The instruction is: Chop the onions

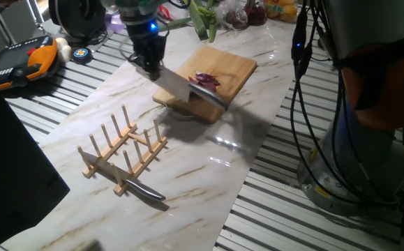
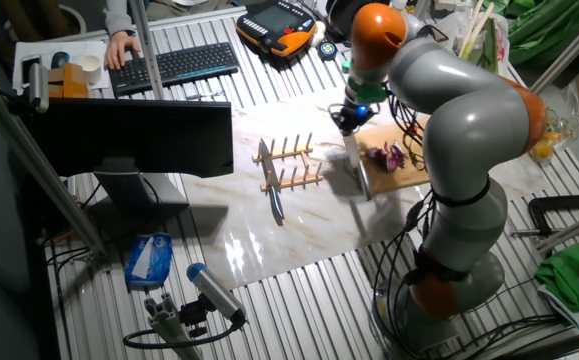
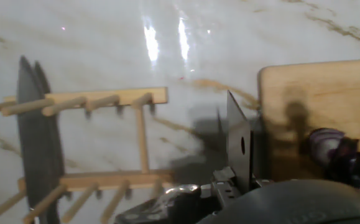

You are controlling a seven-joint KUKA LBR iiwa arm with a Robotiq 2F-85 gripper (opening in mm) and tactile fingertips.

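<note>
- While the onions [image 1: 205,80] already lie as purple slices and bits near the middle of the cutting board [image 1: 240,66], a few pieces look thick enough to need more cuts.
- The cleaver [image 1: 188,89] hangs tilted over the board's near edge, just beside the pieces, its blade clamped in the pincer [image 1: 148,61].
- The board sits on the marble counter [image 1: 208,167], and something small seems wedged under its near corner; I judge a hard chop there could rock it and scatter the bits.
- A wooden rack [image 1: 121,150] stands well apart, with a second knife [image 1: 142,189] lying through it.
- From the hand view the blade, the rack with the second knife, the board and some onion at the right border show; the pincer's fingers are hidden by its own body.
- The blade is held clear of the board, not touching it.
</note>
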